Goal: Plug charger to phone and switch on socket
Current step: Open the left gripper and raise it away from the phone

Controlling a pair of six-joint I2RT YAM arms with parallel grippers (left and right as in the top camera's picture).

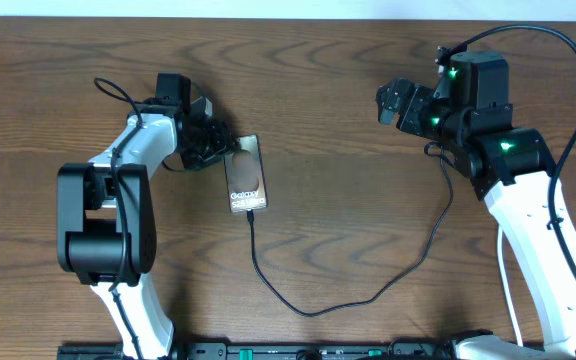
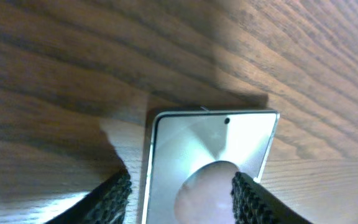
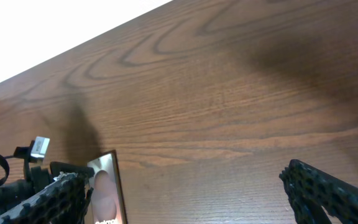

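Observation:
The brown phone (image 1: 245, 178) with white "Galaxy" lettering lies flat on the table left of centre. It also shows in the left wrist view (image 2: 210, 146) and the right wrist view (image 3: 107, 186). The thin black charger cable (image 1: 308, 312) meets the phone's near edge, loops toward the front and rises right to my right arm. Its black plug is in view. My left gripper (image 1: 216, 148) (image 2: 182, 183) is open, low at the phone's far end, one finger beside it and the other over it. My right gripper (image 1: 388, 103) (image 3: 179, 183) is open, empty and raised at the right. The socket is out of view.
The wooden table (image 1: 348, 200) carries only the phone and cable. Both arm bases stand at the front edge, one at the left and one at the right.

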